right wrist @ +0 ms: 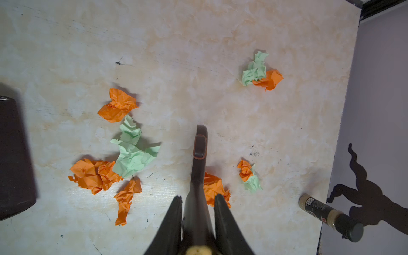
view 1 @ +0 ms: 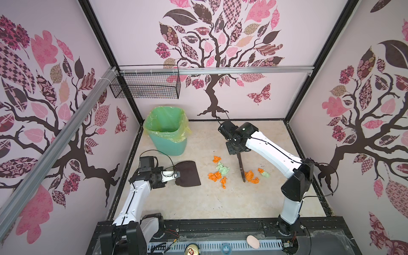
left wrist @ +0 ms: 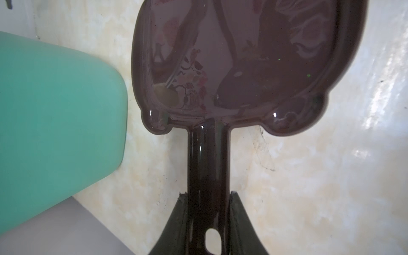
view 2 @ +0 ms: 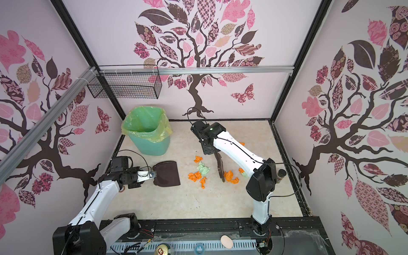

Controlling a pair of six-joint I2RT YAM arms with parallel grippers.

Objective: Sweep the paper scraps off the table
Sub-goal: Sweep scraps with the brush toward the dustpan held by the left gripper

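- In both top views you see the dustpan (view 1: 187, 173) (view 2: 166, 174) lying flat on the bench (view 1: 198, 203) (view 2: 176, 203). The left jaws pinch its handle at the end away from the paper.
- The paper scraps (view 1: 215, 176) (view 2: 194, 176), orange and pale green wads, lie on the bench off the dustpan's straight open edge, near it but not touching.
- The right jaws hold a dark brown tool (view 1: 241, 167) (view 2: 219, 165) that hangs tip-down to the bench. It stands farther from the dustpan than the main cluster of wads, with an orange wad just beside it.
- A green bin (view 1: 170, 145) (view 2: 150, 145) with a yellowish liner stands near the dustpan, on its back-wall side.
- In the left wrist view, the left jaws press on both sides of the dustpan (left wrist: 242, 55) handle. The glossy pan rests on the bench (left wrist: 287, 176), and the green bin (left wrist: 55, 110) sits close beside the pan's rim.
- In the right wrist view, the right jaws are clamped on the dark brown tool (right wrist: 197, 194).
- There, most paper scraps (right wrist: 92, 174) lie on the bench (right wrist: 176, 44) between the tool and the dustpan (right wrist: 13, 154).
- Three smaller clumps lie on the tool's side away from the dustpan, one partly hidden behind the tool.
- A small dark-capped bottle (right wrist: 331, 217) sits at the bench edge farthest from the dustpan.
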